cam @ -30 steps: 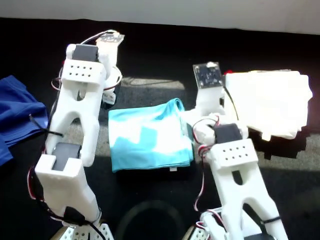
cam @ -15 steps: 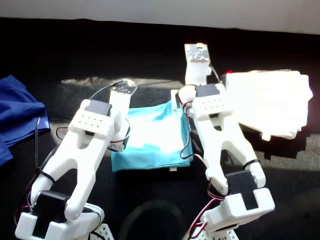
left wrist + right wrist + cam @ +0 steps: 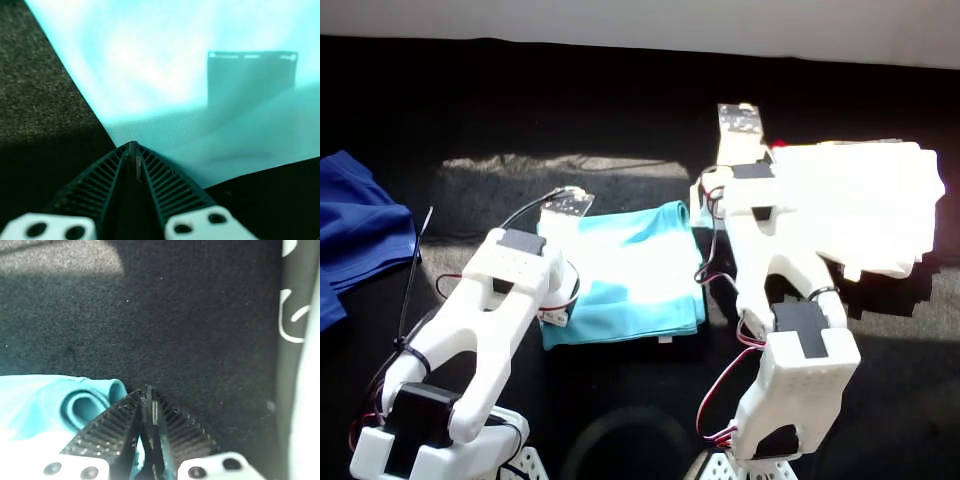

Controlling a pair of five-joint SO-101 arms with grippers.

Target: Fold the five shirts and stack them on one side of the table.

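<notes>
A folded cyan shirt lies mid-table on the black cloth. My left gripper is shut, its tip at the shirt's left edge where the fabric meets the cloth. The left arm reaches in from the near left. My right gripper is also shut, with its tip just beside the rolled far-right corner of the cyan shirt, over bare cloth. The right arm stretches along the shirt's right side. A stack of white folded shirts sits at the right.
A crumpled dark blue shirt lies at the table's left edge. Black cloth covers the far side of the table. A white wall strip runs along the back.
Both arms have swung down from raised poses to the cyan shirt's left edge and far-right corner. In the last half second the right arm shifted right, off the shirt's edge.
</notes>
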